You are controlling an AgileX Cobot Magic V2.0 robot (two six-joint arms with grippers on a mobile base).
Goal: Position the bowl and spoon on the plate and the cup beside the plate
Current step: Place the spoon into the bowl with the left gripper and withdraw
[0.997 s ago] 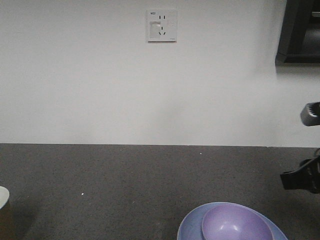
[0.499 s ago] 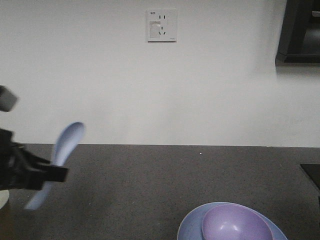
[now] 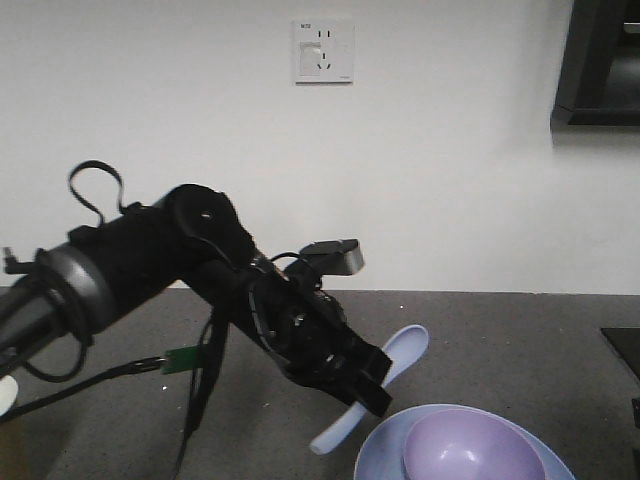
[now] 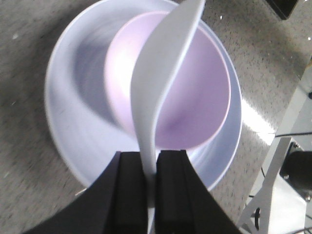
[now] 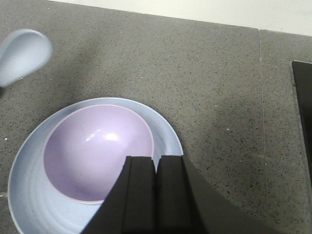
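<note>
My left gripper (image 3: 348, 388) is shut on the pale blue spoon (image 3: 400, 352), holding it by the handle just above and left of the plate (image 3: 378, 452). In the left wrist view the spoon (image 4: 163, 73) hangs over the lavender bowl (image 4: 207, 97), which sits inside the pale blue plate (image 4: 73, 117); the left gripper (image 4: 151, 170) pinches the handle. Above the plate's near right side, my right gripper (image 5: 156, 168) is shut and holds nothing. That view shows the bowl (image 5: 92, 151), the plate (image 5: 27, 195) and the spoon's scoop (image 5: 22, 53). Only part of the cup's white rim (image 3: 4, 392) and brown side shows at the far left.
The dark speckled counter (image 3: 500, 340) ends at a white wall with a socket (image 3: 322, 50). A black cabinet (image 3: 600, 60) hangs at the top right. A black object (image 5: 304, 97) lies along the counter's right edge.
My left arm has swung in from the left, carrying the spoon to just over the plate and bowl. The right gripper has gone out of the front view.
</note>
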